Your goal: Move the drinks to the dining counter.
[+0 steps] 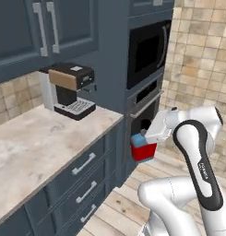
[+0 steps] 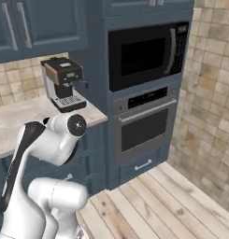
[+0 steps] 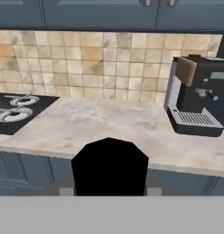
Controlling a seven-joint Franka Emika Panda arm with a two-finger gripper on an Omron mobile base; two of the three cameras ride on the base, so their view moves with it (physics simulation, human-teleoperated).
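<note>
Carrying one drink: the tool (image 1: 144, 145) is clenched around the flat blue bottle with red label and black cap (image 1: 144, 148), held clear of the narrow marble table (image 1: 36, 143), out past its front edge, between the stove and the coffee machine. In the hand view the black cap (image 3: 109, 165) fills the low centre, with the coffee machine (image 3: 195, 96) at far right and the stove (image 3: 15, 112) at far left. The dining counter lies outside these views, so the transfer looks barely begun. Advice: keep the bottle upright and the grip steady while the base turns away; swing wide of the table edge and oven handle (image 1: 145, 105). A flat bottle may twist between the pads if jolted.
</note>
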